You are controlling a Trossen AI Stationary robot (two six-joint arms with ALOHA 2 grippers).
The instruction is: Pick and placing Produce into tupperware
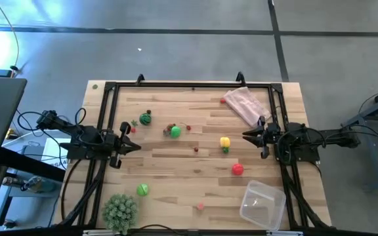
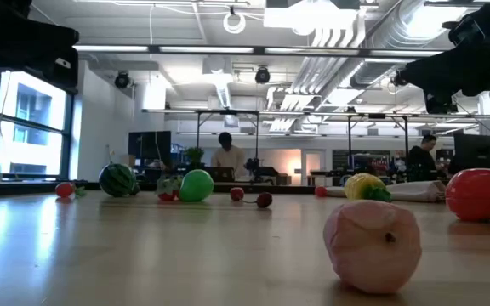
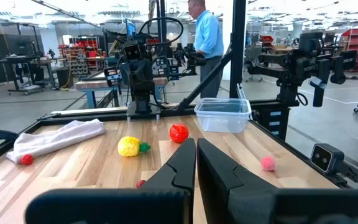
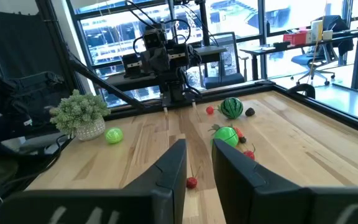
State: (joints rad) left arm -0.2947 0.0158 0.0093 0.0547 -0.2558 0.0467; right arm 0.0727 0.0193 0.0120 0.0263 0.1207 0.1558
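Right gripper [image 1: 248, 136] slightly parted, empty, left gripper [image 1: 135, 145] shut; nothing picked yet, next reach yellow pineapple [image 1: 224, 142] far from tupperware [image 1: 262, 203].

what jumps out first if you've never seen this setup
Small bright toy produce lies scattered over the wooden table: a red piece, a yellow one and a striped green melon. The clear tupperware sits empty at the near right corner, with a spiky pale-green plant at the near left. The left gripper and right gripper wait at the table's sides, holding nothing.
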